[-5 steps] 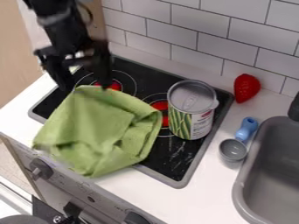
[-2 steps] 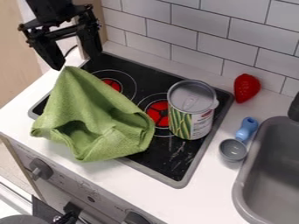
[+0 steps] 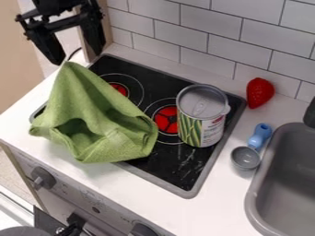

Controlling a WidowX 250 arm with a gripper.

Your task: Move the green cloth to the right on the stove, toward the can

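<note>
Green woven cloth point(image 3: 98, 124), rumpled and drawn up into a tall peak, lies over the left part of the black glass cooktop with a grey rim point(image 3: 161, 170), spilling across its front edge onto the white countertop point(image 3: 224, 207). The black two-finger gripper point(image 3: 77, 58) hangs by the cooktop's back left corner, its fingers spread wide, one tip at or just beside the peak; whether they touch I cannot tell. Nothing is pinched between them.

The step in hand looks to be backing away from the cloth's peak after letting it go. The next move calls for a straight lift, so the near tip does not snag the fabric. The silver-topped can with a printed label point(image 3: 203, 120) stands towards the cooktop's right edge, apart from the cloth
</note>
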